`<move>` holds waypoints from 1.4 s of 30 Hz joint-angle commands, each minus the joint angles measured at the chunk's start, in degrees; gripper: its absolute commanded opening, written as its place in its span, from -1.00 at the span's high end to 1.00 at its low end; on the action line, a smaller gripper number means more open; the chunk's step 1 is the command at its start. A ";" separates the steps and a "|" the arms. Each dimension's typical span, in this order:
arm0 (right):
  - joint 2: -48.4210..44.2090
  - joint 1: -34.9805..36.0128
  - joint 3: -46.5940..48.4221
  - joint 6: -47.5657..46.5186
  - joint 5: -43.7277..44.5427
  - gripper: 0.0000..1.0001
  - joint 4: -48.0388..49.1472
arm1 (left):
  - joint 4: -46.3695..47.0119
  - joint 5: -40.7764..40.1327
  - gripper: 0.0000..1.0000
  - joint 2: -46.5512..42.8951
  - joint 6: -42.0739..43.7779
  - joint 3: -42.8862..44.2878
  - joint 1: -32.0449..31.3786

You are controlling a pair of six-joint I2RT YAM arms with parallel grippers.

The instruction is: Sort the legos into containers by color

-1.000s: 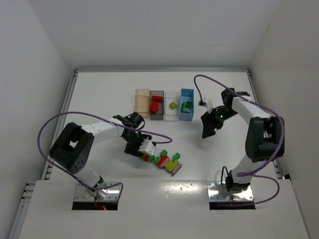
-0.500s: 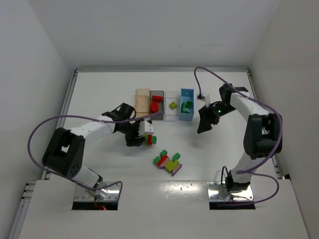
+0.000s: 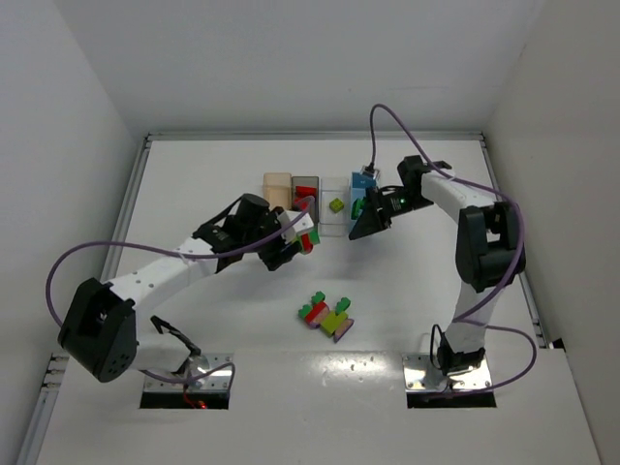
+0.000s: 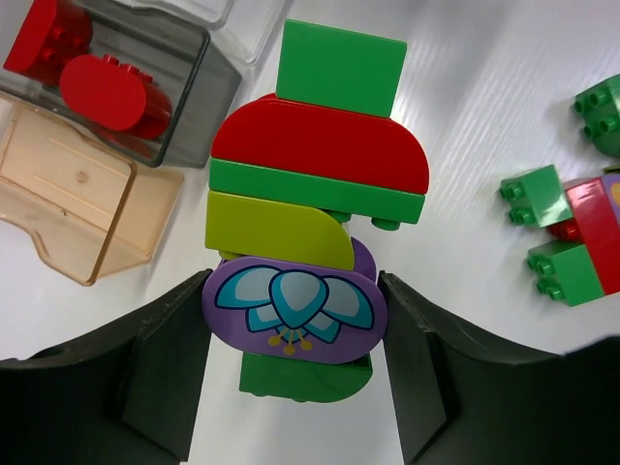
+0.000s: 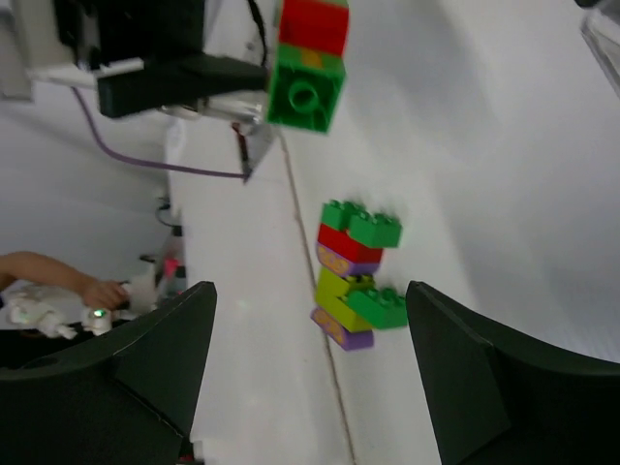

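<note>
My left gripper (image 3: 295, 239) is shut on a stacked lego cluster (image 3: 309, 235) of green, red, lime and purple bricks. It holds the cluster in the air just in front of the dark grey bin (image 3: 305, 197). In the left wrist view the fingers (image 4: 174, 368) clamp the purple flower-printed piece (image 4: 295, 305). A second mixed cluster (image 3: 327, 314) lies on the table. The tan bin (image 3: 277, 190), clear bin (image 3: 335, 221) and light blue bin (image 3: 363, 181) stand in a row. My right gripper (image 3: 364, 227) is open and empty at the near end of the light blue bin.
The dark grey bin (image 4: 199, 107) holds red bricks, and the clear bin holds a lime brick (image 3: 336, 205). The tan bin (image 4: 68, 194) shows nothing inside. The right wrist view shows the table cluster (image 5: 354, 276) between its open jaws and the held cluster (image 5: 310, 58) beyond.
My left gripper has pulled a stack off the table cluster, lifted it and carried it back toward the bins. My right gripper has swung left to the bins' near ends.
</note>
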 commanded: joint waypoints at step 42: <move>3.43 3.80 3.37 8.51 -11.51 -0.51 9.30 | 4.58 -7.02 0.39 -0.14 -3.43 5.62 -10.62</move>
